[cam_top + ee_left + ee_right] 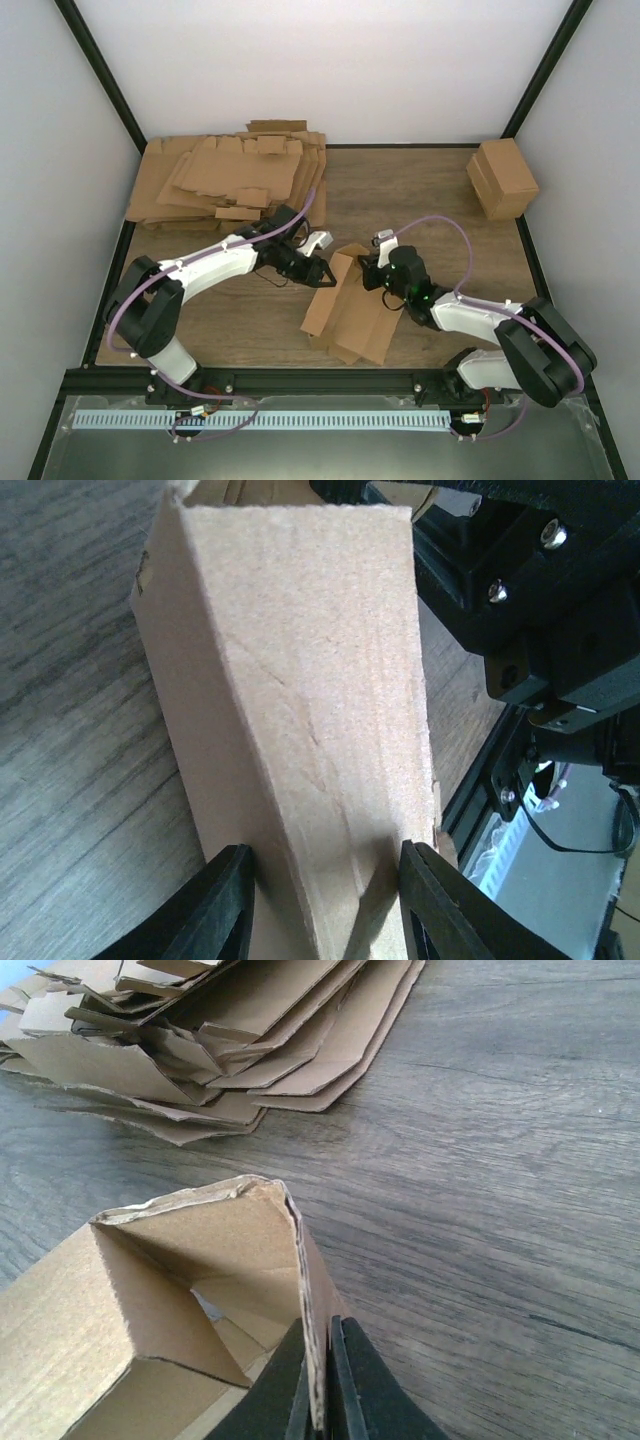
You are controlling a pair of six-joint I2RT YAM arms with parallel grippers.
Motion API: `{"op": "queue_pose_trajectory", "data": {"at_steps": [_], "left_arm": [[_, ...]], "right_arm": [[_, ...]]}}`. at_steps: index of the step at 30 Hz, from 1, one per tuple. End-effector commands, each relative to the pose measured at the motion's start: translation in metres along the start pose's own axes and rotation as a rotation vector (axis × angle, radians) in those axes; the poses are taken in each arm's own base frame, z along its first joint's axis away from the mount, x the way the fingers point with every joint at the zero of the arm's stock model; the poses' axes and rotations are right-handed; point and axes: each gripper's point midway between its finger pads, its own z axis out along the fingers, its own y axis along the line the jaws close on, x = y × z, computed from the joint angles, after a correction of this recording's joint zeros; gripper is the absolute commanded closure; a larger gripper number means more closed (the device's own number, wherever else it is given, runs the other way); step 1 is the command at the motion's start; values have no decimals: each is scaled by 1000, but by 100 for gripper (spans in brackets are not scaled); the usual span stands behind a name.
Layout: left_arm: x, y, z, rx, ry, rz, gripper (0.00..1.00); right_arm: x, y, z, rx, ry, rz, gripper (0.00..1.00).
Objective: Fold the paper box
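The paper box is a brown cardboard piece, partly folded into an open tube, at the table's middle front. My left gripper is at its upper left corner. In the left wrist view the fingers stand wide apart, straddling a folded ridge of the box; the gripper is open. My right gripper is at the box's upper right edge. In the right wrist view it is shut on the thin end wall of the box, whose hollow inside shows.
A thick pile of flat cardboard sheets lies at the back left, also in the right wrist view. A blocky brown carton stands at the back right. The black frame rail runs along the near edge.
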Motion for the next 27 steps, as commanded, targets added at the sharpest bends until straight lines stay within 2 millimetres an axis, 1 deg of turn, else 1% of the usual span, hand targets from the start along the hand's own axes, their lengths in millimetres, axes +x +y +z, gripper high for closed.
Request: {"op": "queue_pose_trajectory", "data": {"at_steps": [1, 6, 9, 11, 14, 17, 19, 21, 23, 27], "left_arm": [[-24, -8, -9, -34, -97, 42, 59], [-25, -7, -11, -53, -104, 50, 61], [-25, -5, -12, -68, -107, 52, 61], [-26, -5, -13, -78, -110, 58, 61], [-27, -2, -13, -93, -114, 58, 62], [-27, -1, -11, -96, -113, 58, 62], [-25, 0, -9, -100, -106, 60, 62], [-24, 2, -4, -126, -99, 52, 62], [-20, 0, 5, -134, -76, 54, 62], [-18, -6, 15, -147, -69, 67, 63]], "right_arm": [[-23, 14, 0, -12, -21, 26, 94], [-38, 15, 7, 13, -18, -16, 94], [-45, 17, 11, 22, 0, -7, 94], [-47, 20, 11, 14, 19, 11, 93], [-46, 19, 10, 23, 34, 46, 93], [-33, 14, 10, 37, 44, 68, 93], [-21, 5, 9, 65, 47, 85, 93], [-9, -5, 6, 99, 50, 110, 93], [0, -10, 3, 116, 48, 148, 92], [14, -14, -2, 117, 42, 227, 90]]}}
